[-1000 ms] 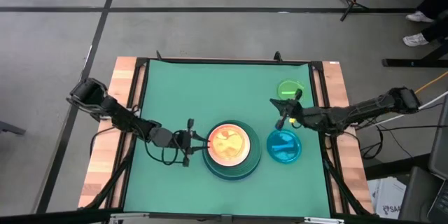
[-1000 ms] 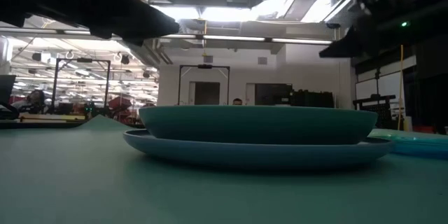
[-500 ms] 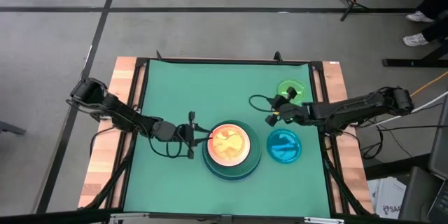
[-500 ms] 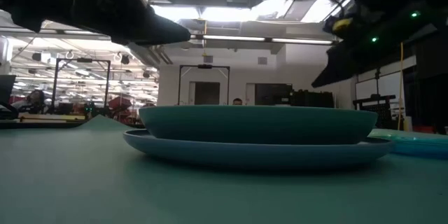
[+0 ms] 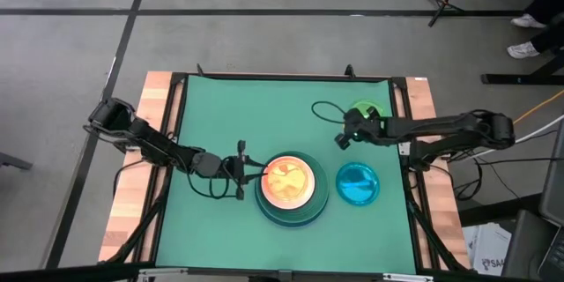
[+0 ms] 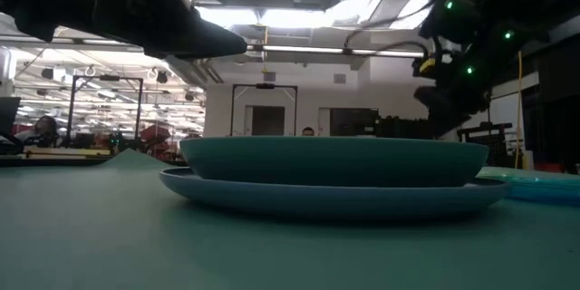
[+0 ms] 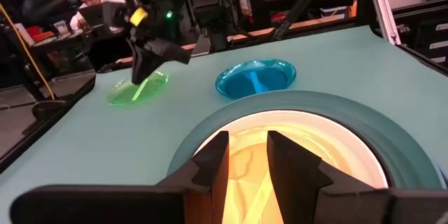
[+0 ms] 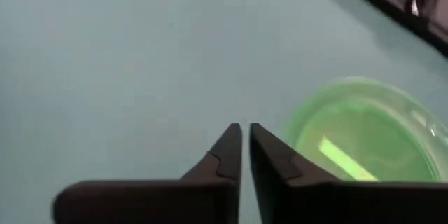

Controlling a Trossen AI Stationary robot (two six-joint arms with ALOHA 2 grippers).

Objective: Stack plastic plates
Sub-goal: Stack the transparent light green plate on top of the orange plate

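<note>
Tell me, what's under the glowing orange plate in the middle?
The orange plate sits on top of a stack: a dark teal plate on a wider light blue plate. Any plates between orange and teal are covered.

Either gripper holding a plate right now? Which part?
Neither. The left gripper is empty, fingers slightly apart at the orange plate on the stack. The right gripper, nearly shut, is empty beside the green plate.

Plates on the table [image 5: 220,123]

A stack of plates [image 5: 291,187] sits front-centre; two single plates [image 5: 359,183] [image 5: 368,110] lie right of it, one behind the other.
</note>
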